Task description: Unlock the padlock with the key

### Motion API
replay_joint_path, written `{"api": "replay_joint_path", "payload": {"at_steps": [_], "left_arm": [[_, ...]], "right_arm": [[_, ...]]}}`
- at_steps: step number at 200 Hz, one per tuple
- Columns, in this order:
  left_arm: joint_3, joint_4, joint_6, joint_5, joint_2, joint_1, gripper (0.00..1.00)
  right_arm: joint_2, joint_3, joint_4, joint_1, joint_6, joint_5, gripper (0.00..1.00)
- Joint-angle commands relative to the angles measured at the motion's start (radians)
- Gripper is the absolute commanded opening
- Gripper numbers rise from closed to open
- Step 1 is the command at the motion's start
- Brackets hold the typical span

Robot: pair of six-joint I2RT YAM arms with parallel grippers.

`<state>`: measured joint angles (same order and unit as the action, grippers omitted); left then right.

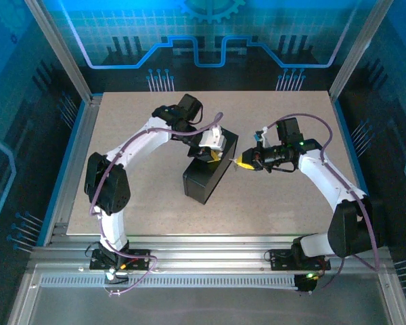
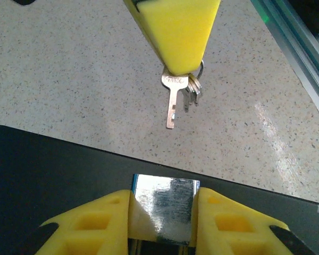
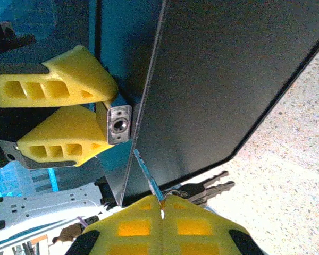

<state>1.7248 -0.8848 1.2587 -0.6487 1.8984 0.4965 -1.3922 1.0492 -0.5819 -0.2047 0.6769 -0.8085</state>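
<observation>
A: Where's the padlock (image 3: 118, 124)?
B: Mid-table, at the far right edge of the black box (image 1: 204, 179). The left gripper (image 2: 164, 210) has it clamped, keyhole facing right
A: And the key (image 3: 148, 178)?
B: Pinched in the closed right gripper (image 3: 162, 204), just right of the lock and not yet in. Spare keys (image 2: 192, 93) dangle beside it
A: Advice?
B: I'd line the blade up with the keyhole first, then push straight left, slowly

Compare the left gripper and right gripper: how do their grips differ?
The left gripper clasps the padlock, jaws parted by its body; the right gripper pinches the key, jaws nearly meeting. The left sits over the black box; the right hangs beside it. Both have yellow fingers.
</observation>
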Motion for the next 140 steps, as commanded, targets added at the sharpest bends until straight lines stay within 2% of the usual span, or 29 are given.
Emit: {"api": "replay_joint_path", "payload": {"at_steps": [1,44,140], "left_arm": [[-0.038,0.024,0.011,-0.048,0.002,-0.003,0.23],[-0.092,0.137,-0.023,-0.108,-0.056,-0.021,0.16],[-0.157,0.227,-0.053,-0.154,-0.12,-0.03,0.13]], "right_arm": [[-0.001,0.012,0.028,-0.012,0.025,-0.038,0.0],[-0.038,0.051,0.013,-0.013,0.01,-0.075,0.0],[-0.062,0.039,0.109,-0.014,0.045,-0.13,0.0]]}}
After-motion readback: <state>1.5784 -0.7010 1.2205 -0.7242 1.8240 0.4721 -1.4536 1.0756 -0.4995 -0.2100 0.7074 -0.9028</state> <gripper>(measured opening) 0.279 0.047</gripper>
